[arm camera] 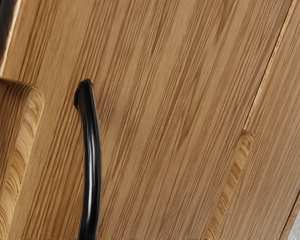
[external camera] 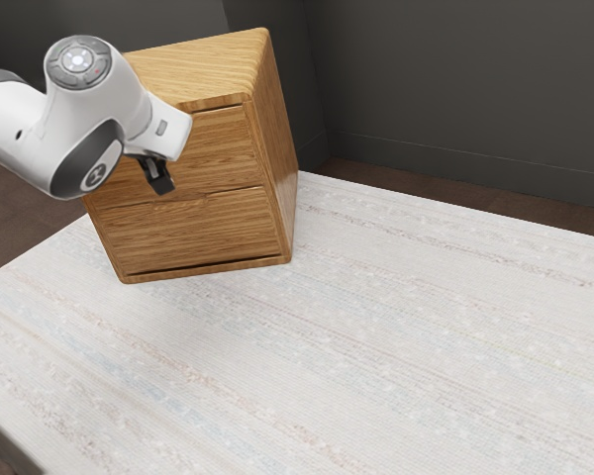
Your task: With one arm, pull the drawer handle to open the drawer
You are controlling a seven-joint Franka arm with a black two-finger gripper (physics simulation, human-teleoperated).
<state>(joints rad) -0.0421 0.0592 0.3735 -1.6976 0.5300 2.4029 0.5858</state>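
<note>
Wrist view has the handle [arm camera: 91,165] close under my hand: a slim, black, gently curved bar standing off the drawer front [arm camera: 180,110], with the oak grain running roughly along it. A thin seam [arm camera: 267,75] crosses the wood well away from the bar.

From the exterior view, my pincer [external camera: 159,176] hangs against the face of the cabinet [external camera: 262,129], about where the upper drawer [external camera: 218,148] meets the lower drawer [external camera: 198,230]. My white arm [external camera: 69,119] comes in from the exterior view's left. I cannot tell whether the pincer is spread, pressed together or pinching the handle.

The cabinet stands on the pale table [external camera: 396,356], toward the exterior view's upper left. A dark wall [external camera: 455,69] is behind it.
</note>
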